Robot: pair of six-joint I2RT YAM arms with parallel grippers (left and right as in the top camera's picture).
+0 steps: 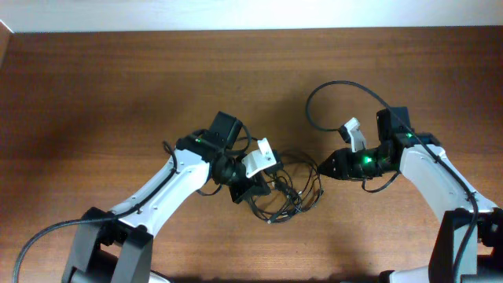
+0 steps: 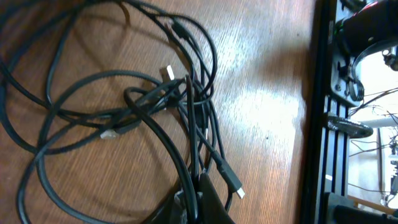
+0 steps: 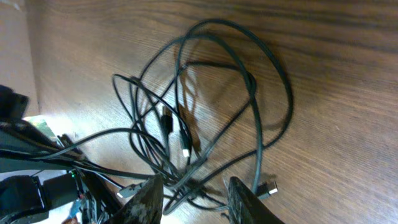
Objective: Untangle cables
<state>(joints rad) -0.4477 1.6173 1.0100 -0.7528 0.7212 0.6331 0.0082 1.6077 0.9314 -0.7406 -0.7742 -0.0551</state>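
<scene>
A: Where's the cables (image 1: 292,189) rn?
B: Mid table (image 1: 118,86), a loose knotted heap btwn the two grippers. L gripper (image 2: 199,190) is pinched tight w/ a couple strands running into the pinch, so it looks like it's got hold of them. R gripper (image 3: 194,194) has its fingers partly apart, held above the heap's edge, not clamped on anything.
A: So what's the worry?
B: R first. More than one strand sits below that gap. If it closes down there it prob. grabs two or three at once, and pulling away from L would cinch the knot instead of freeing a loop.
A: And L?
B: Same deal. Its strands go straight into the crossing near the middle, so a hard tug tightens that crossing. Also a plug (image 2: 235,186) lies just beside L's fingers and could catch in a loop and drag everything.
A: Slip risk?
B: Yep, the wires are v. thin, so they could slide out of a pinch. The heap's light too, so w/o a real counter-hold it may just skid along the table.
</scene>
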